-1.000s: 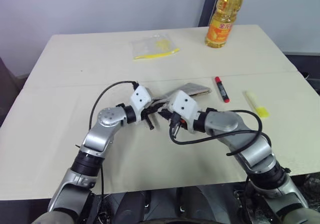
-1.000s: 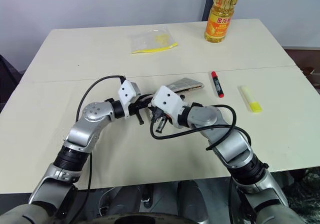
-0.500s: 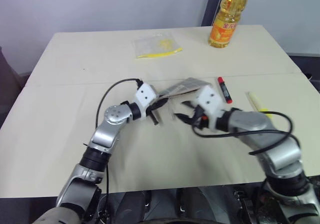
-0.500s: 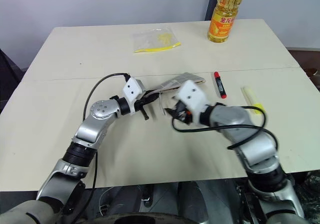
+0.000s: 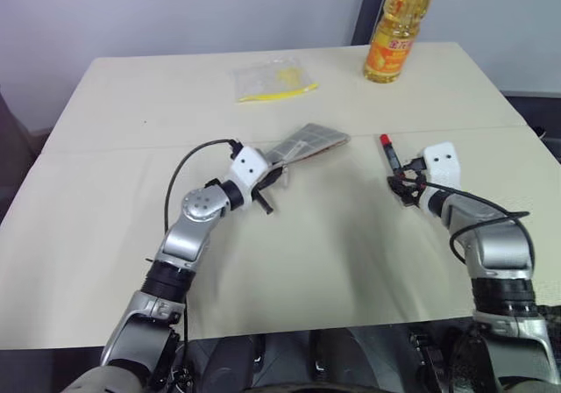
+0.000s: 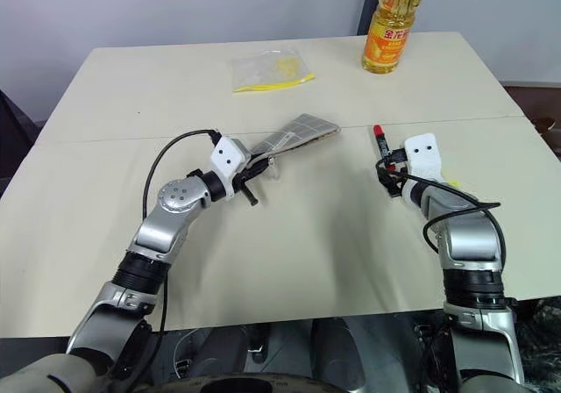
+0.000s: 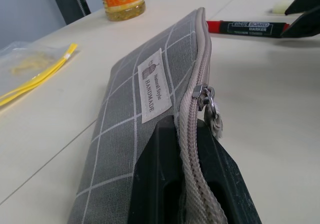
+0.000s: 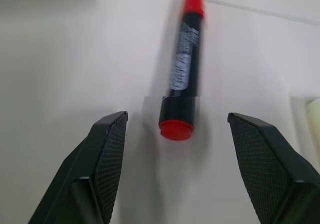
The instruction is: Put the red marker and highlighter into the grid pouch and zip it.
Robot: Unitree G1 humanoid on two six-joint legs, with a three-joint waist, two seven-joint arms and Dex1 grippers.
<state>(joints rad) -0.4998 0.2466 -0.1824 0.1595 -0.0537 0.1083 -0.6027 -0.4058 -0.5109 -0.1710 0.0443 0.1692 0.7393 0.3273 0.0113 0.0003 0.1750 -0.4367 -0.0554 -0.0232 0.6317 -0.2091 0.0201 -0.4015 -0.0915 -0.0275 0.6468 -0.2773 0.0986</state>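
Here the left gripper [image 5: 268, 193] is clamped on the grid pouch [image 5: 305, 141], lifted off the table [image 5: 131, 130], while the right gripper [image 8: 175, 134], fingers apart, faces the lying red marker [image 8: 183, 69], which it probably must straddle and pinch next.

Grey white-gridded pouch [image 7: 145, 89]; red marker [image 8: 183, 64].

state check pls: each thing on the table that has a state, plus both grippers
grid pouch: held at one end, far end raised off the table; zipper pull sits close to the held end.
red marker: capped, lying flat, not gripped.
highlighter: lying on the table, untouched.
clear bag: flat on the table.
oil bottle: upright.
left gripper: shut on the pouch.
right gripper: fingers open, either side of the marker's near end.
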